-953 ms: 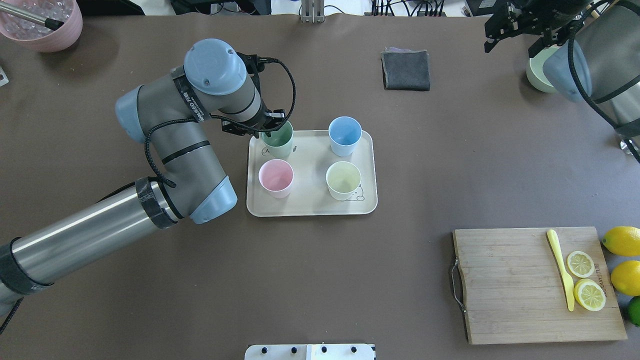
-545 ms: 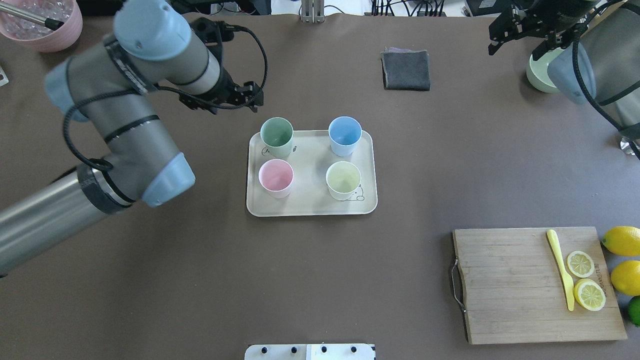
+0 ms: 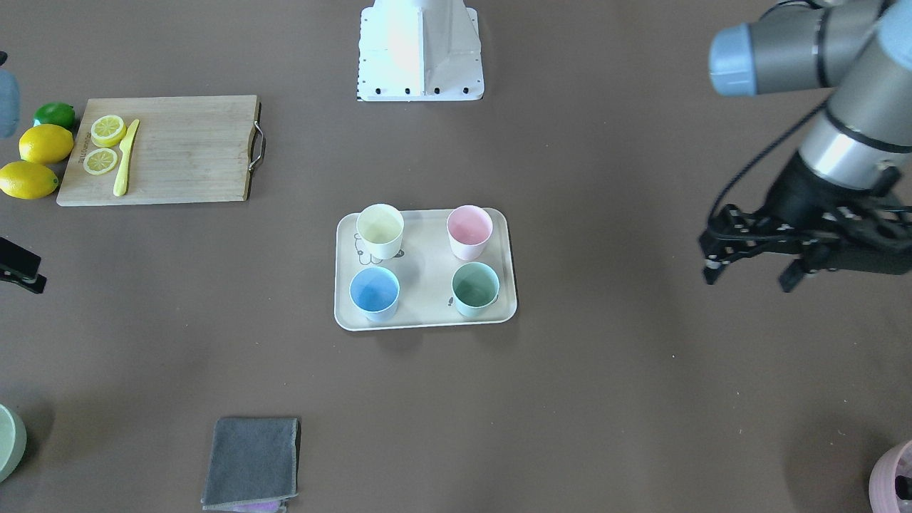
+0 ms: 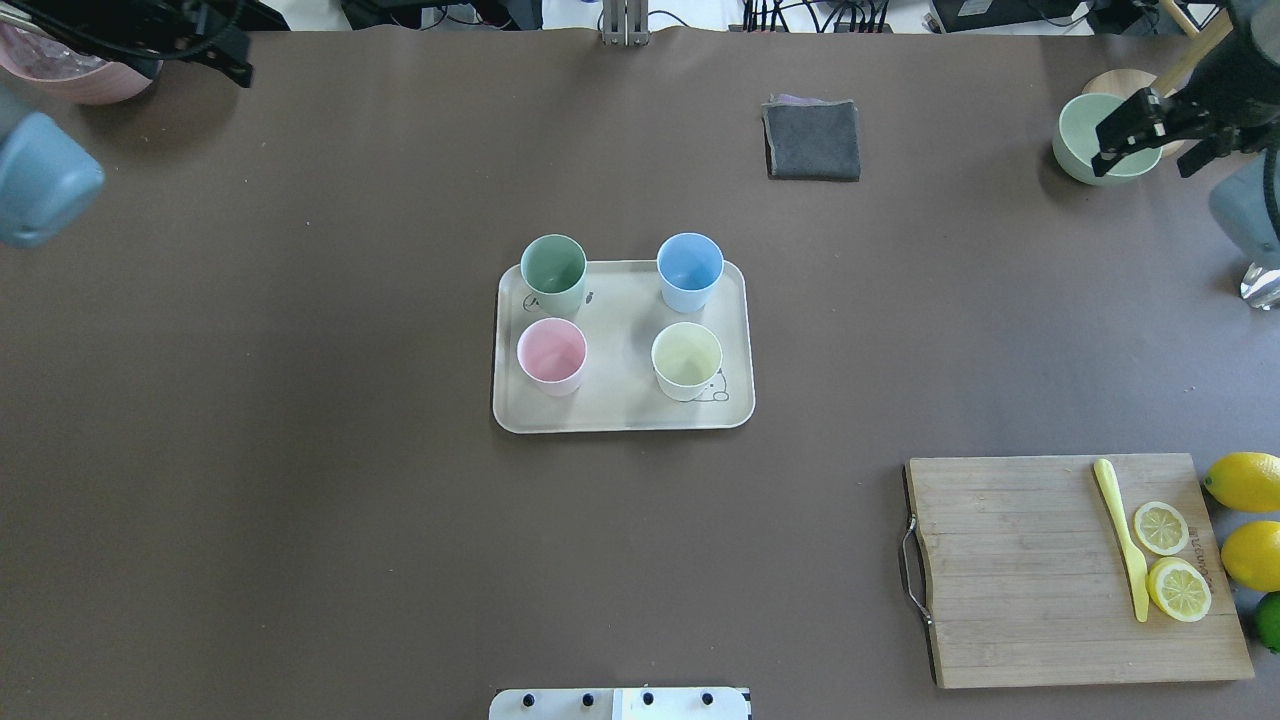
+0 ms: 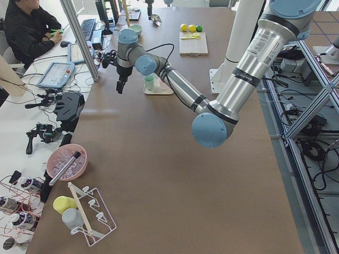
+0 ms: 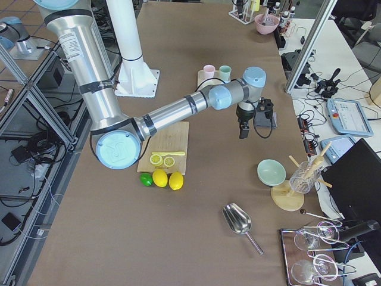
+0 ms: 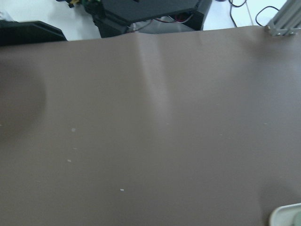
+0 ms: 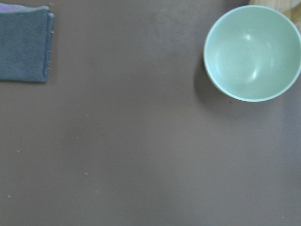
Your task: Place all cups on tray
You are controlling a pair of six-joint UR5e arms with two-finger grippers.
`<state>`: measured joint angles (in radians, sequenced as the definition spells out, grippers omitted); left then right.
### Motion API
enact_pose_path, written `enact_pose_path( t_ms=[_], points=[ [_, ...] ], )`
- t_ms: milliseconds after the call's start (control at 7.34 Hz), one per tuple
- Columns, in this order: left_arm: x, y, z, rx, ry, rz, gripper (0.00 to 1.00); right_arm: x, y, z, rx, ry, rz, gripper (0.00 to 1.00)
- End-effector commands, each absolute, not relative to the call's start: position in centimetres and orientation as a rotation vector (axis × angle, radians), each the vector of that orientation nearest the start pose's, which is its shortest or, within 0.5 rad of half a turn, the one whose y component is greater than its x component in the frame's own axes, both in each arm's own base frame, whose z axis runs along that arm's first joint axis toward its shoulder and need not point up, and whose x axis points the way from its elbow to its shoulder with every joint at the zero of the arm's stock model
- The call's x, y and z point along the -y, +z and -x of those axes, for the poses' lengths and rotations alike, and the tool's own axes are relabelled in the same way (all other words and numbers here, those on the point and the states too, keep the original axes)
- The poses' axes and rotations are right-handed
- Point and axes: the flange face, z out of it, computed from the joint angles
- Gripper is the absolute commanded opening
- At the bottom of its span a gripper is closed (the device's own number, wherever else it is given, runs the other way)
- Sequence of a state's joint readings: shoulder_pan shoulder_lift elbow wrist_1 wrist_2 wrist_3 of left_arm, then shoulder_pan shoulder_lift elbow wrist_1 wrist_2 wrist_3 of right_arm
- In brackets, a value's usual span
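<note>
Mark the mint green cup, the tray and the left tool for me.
mint green cup (image 4: 553, 266): overhead view, inside its open mouth.
tray (image 4: 620, 335): overhead view, bare floor at its middle.
left tool (image 3: 748, 279): front-facing view, midway between its two spread tips.

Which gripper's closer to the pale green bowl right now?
Right. The right gripper hangs beside the pale green bowl, overlapping its edge in the overhead view. The left gripper is at the opposite end of the table, beyond the tray.
</note>
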<state>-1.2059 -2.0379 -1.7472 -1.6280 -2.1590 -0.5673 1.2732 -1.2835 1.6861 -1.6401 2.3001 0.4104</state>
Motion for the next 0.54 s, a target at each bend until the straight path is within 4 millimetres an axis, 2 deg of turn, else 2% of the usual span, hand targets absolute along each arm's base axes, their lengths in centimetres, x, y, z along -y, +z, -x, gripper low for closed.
enact_pose_path(
  t_ms=[0, 136, 272, 409],
  points=[
    [60.7, 39.9, -4.2, -0.756, -0.051, -0.312, 0.98, 56.1, 54.2, 2.6, 0.749, -0.030, -0.031, 1.00],
    [60.7, 42.7, -3.1, -0.738, -0.083, -0.274, 0.98, 54.6, 57.4, 0.1, 0.744, -0.011, -0.010, 1.00],
    [58.3, 48.1, -0.8, -0.716, -0.144, -0.196, 0.98, 53.1, 60.3, -2.0, 0.737, -0.030, 0.003, 1.00],
    [56.7, 52.8, 0.8, -0.688, -0.168, -0.139, 0.98, 51.9, 63.0, -3.7, 0.732, -0.029, 0.022, 1.00]
  ],
)
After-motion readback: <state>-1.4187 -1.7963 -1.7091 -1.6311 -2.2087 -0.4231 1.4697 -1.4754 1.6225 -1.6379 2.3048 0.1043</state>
